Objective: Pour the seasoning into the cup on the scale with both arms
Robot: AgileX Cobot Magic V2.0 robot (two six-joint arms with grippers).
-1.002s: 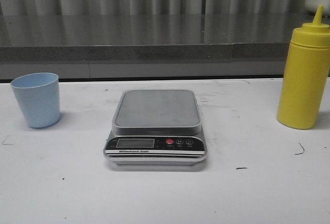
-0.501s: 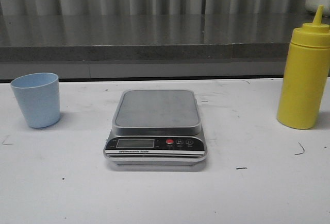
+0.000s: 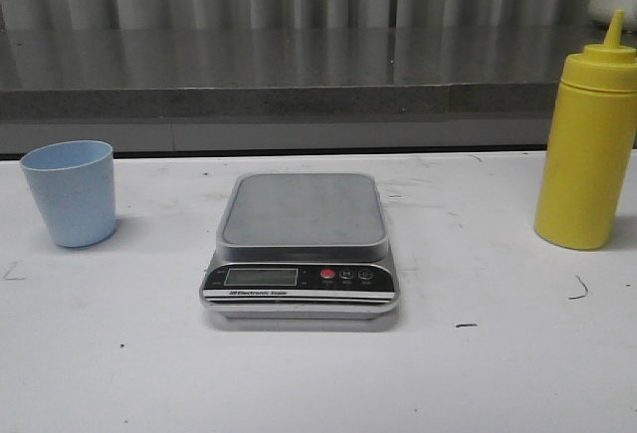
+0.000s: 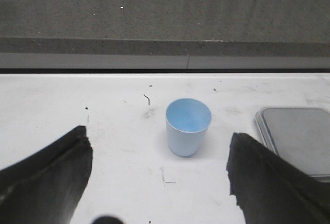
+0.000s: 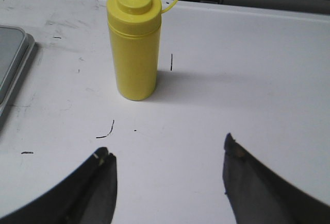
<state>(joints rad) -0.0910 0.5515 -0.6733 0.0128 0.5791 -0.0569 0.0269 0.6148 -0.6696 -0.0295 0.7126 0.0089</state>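
White table (image 3: pixel 119 373), scale (image 3: pixel 302 244) marked "Electronic Scale", cup (image 3: pixel 70 192), seasoning (image 3: pixel 587 144), both grippers' fingers (image 4: pixel 46 177) apart.

The flat silver digital kitchen scale (image 3: pixel 302 247) sits at the centre of the white table (image 3: pixel 478 373). The small pale blue plastic tumbler (image 3: pixel 70 192) stands well left of it, the tall yellow plastic squeeze bottle (image 3: pixel 587 144) well right. The scale platform is bare.
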